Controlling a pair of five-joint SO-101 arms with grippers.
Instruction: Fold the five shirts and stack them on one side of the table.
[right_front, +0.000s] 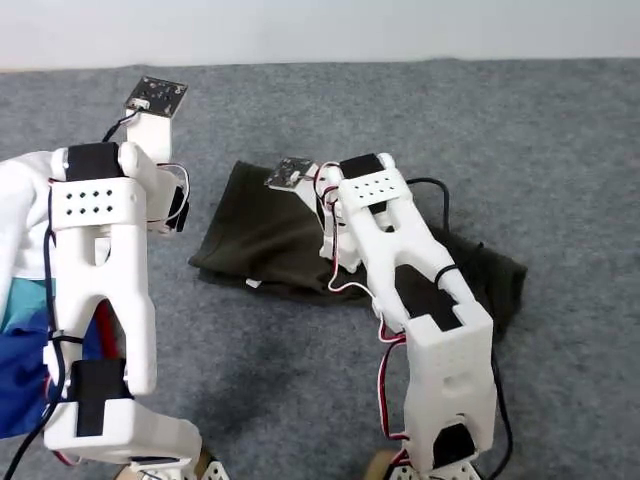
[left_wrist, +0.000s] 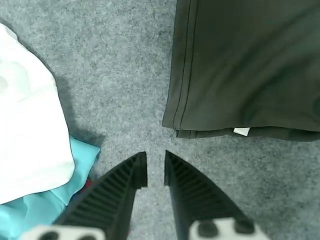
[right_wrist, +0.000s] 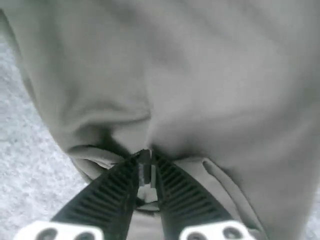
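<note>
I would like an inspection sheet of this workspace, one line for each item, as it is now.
Surface: grey table cover, felt-like.
Job's things: dark olive shirt lies mid-table; white shirt, teal shirt and blue shirt are heaped at the left arm's side.
Clutter: nothing seen.
Grippers: left gripper slightly open, empty, over the cover beside the olive shirt's hem; right gripper shut on a fold of the olive shirt.
Cables: red, white and black wires run along the right arm.
Surroundings: pale wall behind the table.
</note>
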